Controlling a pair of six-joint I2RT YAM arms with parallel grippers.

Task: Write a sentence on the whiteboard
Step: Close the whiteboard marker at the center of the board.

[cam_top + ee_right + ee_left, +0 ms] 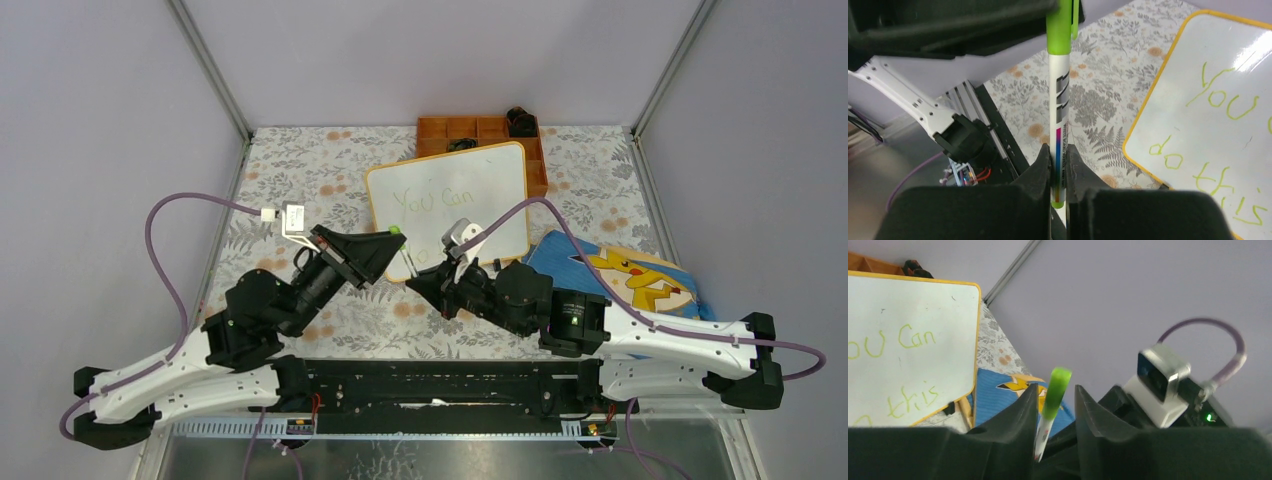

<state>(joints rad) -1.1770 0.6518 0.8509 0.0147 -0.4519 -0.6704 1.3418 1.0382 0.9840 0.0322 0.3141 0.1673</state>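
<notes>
We see the floral table cover (300,170) running out on every side of the whiteboard (500,170), which lies flat on it, turned a little askew. Both arms reach in from the board's near side, the left arm (170,370) towards its near left corner and the right arm (680,335) towards its near edge. A blue cartoon-print cloth (620,275) lies just beside the board's near right corner, and an orange tray (440,128) sits at the board's far edge, partly hidden behind it. The two grippers meet over the board's near left corner. The right gripper (1057,150) is clamped tight on the lower end of a white marker (1059,95). The left gripper (1055,390) has its jaws partly apart around the marker's green capped end; in the left wrist view we see a gap between the cap and one finger. On the whiteboard the sentence (432,200) stands in faint green, "You can" on the far line and "do this" on the near one
</notes>
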